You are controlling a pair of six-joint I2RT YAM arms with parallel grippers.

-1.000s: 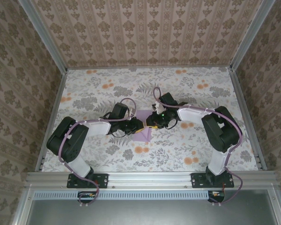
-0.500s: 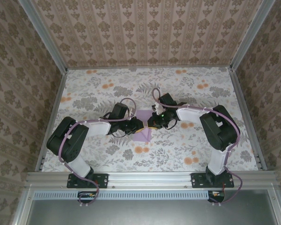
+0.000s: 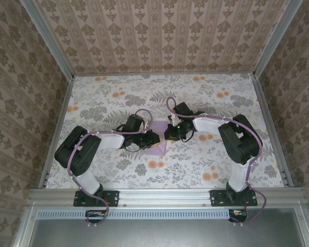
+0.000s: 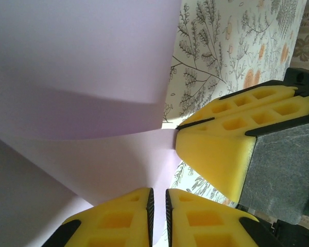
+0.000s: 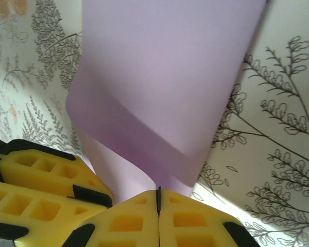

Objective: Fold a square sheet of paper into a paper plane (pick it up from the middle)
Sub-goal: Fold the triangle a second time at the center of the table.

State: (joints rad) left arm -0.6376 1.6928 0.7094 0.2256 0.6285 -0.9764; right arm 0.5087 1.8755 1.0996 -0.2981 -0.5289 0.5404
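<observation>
The square sheet of paper (image 3: 156, 149) is lilac and lies at the middle of the table, bowed upward where both grippers meet it. In the left wrist view the paper (image 4: 82, 62) curls over itself. My left gripper (image 4: 158, 203) is at the paper with a narrow, empty gap between the pads. My right gripper (image 5: 158, 198) is shut tight on the paper (image 5: 165, 67) at a curved flap. The two grippers sit tip to tip, left gripper (image 3: 154, 138) and right gripper (image 3: 167, 135). The right gripper's yellow fingers (image 4: 216, 154) pinch the paper's edge just beside my left jaws.
The table (image 3: 211, 103) has a floral cloth and is enclosed by wallpapered walls (image 3: 159, 36) with metal corner posts. A metal rail (image 3: 165, 195) runs along the near edge by the arm bases. There is bare cloth all around the paper.
The right gripper has closed onto the paper. The left arm has shifted slightly to the right, its jaws still slightly open.
</observation>
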